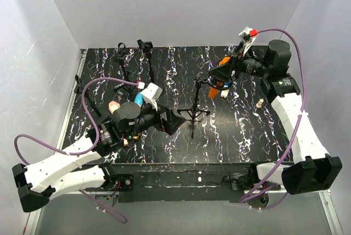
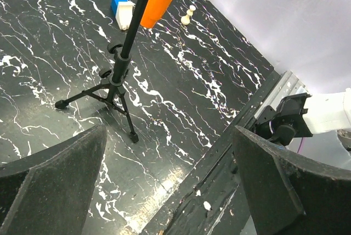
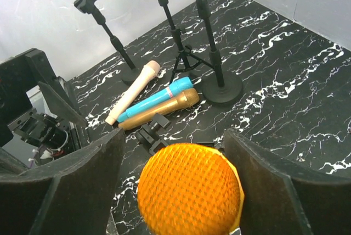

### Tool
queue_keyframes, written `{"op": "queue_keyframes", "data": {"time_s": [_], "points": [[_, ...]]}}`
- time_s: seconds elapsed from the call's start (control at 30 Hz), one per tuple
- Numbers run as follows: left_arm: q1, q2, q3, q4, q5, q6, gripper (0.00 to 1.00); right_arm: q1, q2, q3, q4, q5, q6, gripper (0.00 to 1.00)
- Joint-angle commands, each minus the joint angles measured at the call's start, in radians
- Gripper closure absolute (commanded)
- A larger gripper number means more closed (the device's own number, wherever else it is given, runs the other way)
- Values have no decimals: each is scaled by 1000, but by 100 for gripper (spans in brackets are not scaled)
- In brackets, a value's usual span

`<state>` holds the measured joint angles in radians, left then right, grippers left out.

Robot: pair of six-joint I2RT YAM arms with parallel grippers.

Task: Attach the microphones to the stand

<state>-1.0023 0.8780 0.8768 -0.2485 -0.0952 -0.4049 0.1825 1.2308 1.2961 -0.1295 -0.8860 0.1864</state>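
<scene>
Left of centre in the right wrist view, the pink-beige microphone [image 3: 134, 89], light blue microphone [image 3: 156, 99] and gold-bronze microphone [image 3: 159, 110] lay side by side on the table [image 1: 247, 130], none in a holder. The left gripper [image 1: 171, 121] sat near the tripod stand [image 2: 118, 76], its fingers [image 2: 60, 185] spread wide around nothing. Right of centre in the top view, the right gripper [image 1: 219, 78] was clamped on the orange microphone [image 3: 189, 191], tail down, close against the stand's pole and near its clip [image 3: 152, 130]. Whether the tail had entered the clip could not be told. The stand looked light and stood unbraced, so a tail pressing off the clip's mouth could tip or skid it. A slack hold could let the microphone twist.
</scene>
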Motion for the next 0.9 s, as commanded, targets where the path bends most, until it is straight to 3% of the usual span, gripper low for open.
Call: {"op": "queue_keyframes", "data": {"time_s": [0.0, 0.13, 0.37, 0.67, 0.87], "points": [[7, 18, 25, 31, 23, 20, 2, -18, -37, -4, -31, -11, -28, 18], [7, 74, 71, 18, 46, 106, 2, -60, -50, 12, -81, -59, -59, 10], [13, 183, 113, 37, 69, 273, 2, -173, -74, 40, -117, -273, -51, 10], [34, 220, -5, 348, 95, 400, 2, -310, -181, 3, -294, -386, -119, 8], [70, 294, 34, 374, 156, 433, 2, -376, -286, -116, -389, -421, -183, 8]]}}
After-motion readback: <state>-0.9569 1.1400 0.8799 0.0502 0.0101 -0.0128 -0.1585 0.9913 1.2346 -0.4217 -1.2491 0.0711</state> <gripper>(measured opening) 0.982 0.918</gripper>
